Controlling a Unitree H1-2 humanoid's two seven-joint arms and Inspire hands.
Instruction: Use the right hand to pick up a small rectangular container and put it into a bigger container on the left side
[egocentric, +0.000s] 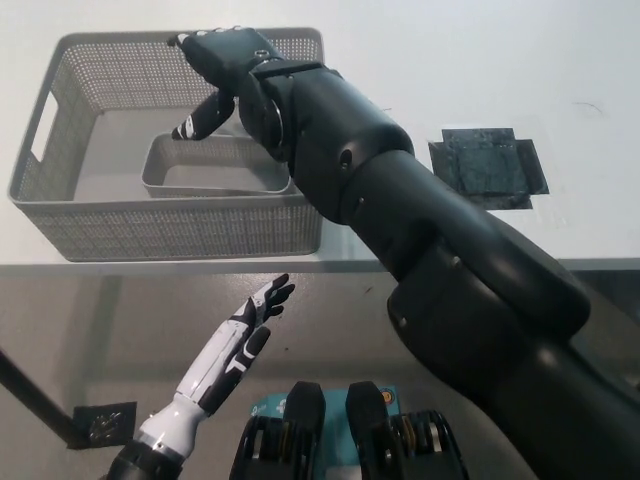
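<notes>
Small grey rectangular container (215, 175): upright, empty, upper-left of frame | Inside large grey mesh basket (70, 225), toward its right side, on the floor

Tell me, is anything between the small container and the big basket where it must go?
Nothing visible stands between them. The small container already lies inside the big basket, on its floor. The right hand is open above it; the left hand rests below the table edge.
</notes>
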